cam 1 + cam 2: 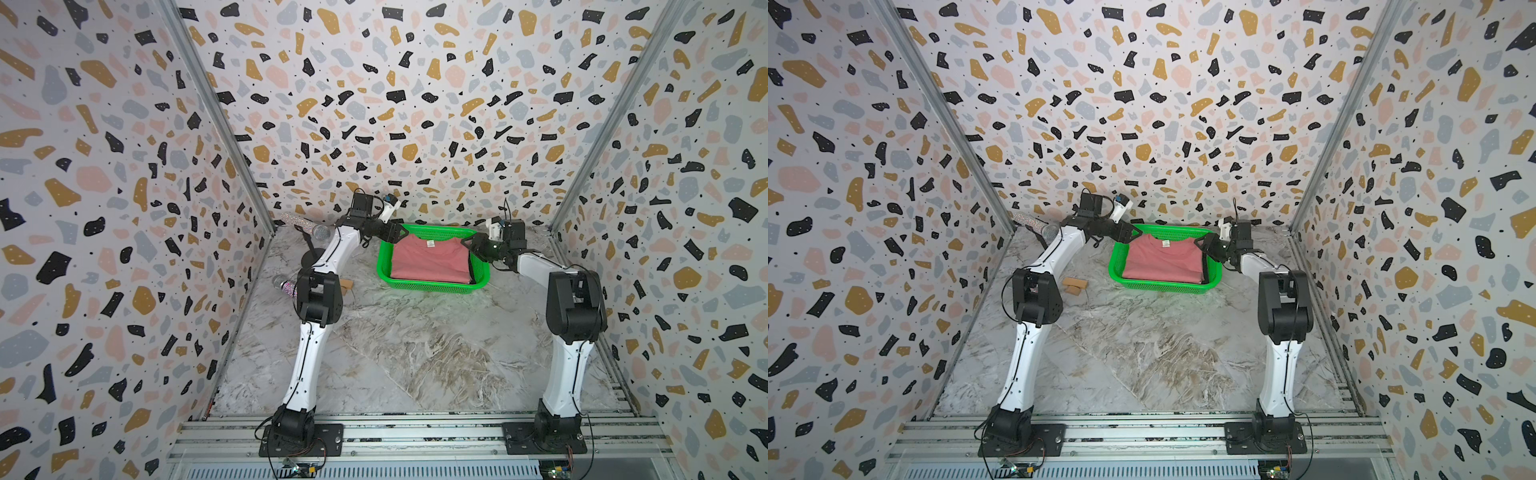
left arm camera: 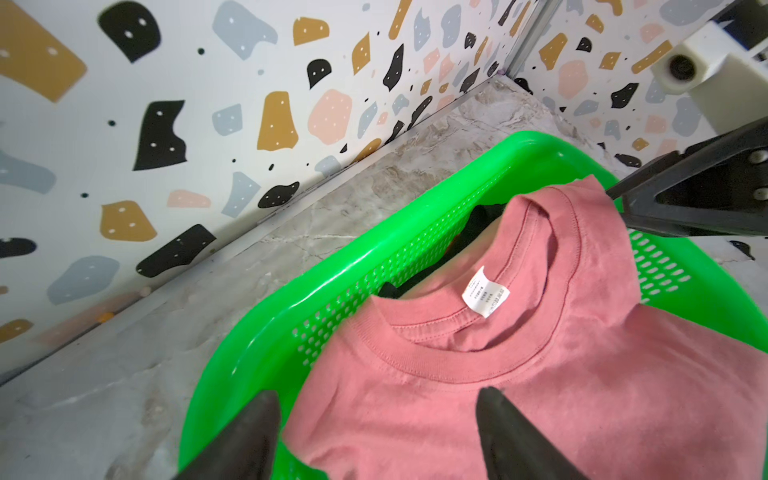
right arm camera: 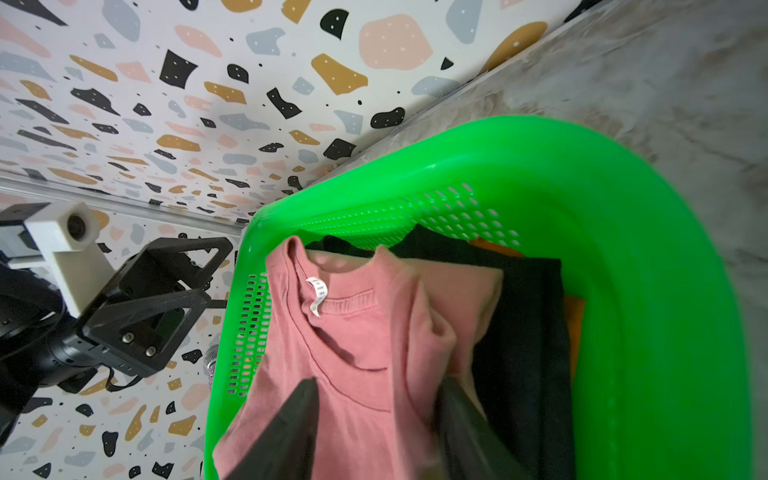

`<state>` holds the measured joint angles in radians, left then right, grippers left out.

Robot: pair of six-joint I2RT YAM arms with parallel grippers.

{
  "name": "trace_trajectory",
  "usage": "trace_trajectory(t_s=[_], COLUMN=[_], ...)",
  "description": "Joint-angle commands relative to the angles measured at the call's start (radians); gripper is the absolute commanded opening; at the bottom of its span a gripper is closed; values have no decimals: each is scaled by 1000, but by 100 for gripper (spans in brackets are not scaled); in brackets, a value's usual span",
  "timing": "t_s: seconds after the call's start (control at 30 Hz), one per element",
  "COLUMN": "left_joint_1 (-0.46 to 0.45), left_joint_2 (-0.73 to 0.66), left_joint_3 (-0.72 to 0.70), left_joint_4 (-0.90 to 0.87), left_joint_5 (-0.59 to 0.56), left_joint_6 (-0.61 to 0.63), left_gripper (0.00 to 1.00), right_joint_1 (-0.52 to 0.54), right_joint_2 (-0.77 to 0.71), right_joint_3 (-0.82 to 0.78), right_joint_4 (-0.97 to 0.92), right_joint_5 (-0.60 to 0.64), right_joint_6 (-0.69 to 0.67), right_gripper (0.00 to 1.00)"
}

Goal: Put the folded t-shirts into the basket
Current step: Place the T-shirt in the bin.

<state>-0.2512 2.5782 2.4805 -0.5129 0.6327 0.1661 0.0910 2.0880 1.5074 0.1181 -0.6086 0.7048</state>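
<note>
Shirts three deep, pink shirt (image 1: 430, 259) over black shirt (image 3: 523, 324) and orange shirt (image 3: 577, 328), fill one green basket (image 1: 432, 286); left gripper (image 1: 405, 233), right gripper (image 1: 465, 244) splayed at side rims.

Robot test booth: terrazzo-print walls (image 1: 415, 83), aluminium rails (image 1: 415, 432)

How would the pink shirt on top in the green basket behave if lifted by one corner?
Probably floppy: the pink shirt is soft cloth with a rumpled collar, so a corner lift would likely unfold it. It looks thin, so likely light. It lies on a black shirt, cloth on cloth, so it may drag that along.
</note>
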Motion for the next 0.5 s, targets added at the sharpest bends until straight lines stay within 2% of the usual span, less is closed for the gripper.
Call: trace_trajectory(t_s=[0.0, 0.17, 0.33, 0.4, 0.47], left_joint_1=[-5, -6, -36, -60, -79], left_joint_2=[-52, -211, -381, -421, -438], left_joint_3=[49, -65, -291, -370, -426], left_joint_4=[-37, -189, -316, -340, -349], left_joint_5=[-33, -8, 28, 21, 9], left_joint_6=[-3, 49, 172, 220, 236], left_gripper=[80, 79, 74, 72, 67], right_joint_1=[-11, 12, 92, 127, 161], right_joint_2=[-110, -207, -283, -291, -290], right_joint_3=[7, 14, 46, 46, 37], right_joint_4=[-64, -237, -467, -504, -499], right_joint_5=[32, 41, 99, 95, 68], right_joint_6=[-44, -156, -299, -301, -272], right_gripper=[55, 56, 56, 55, 48])
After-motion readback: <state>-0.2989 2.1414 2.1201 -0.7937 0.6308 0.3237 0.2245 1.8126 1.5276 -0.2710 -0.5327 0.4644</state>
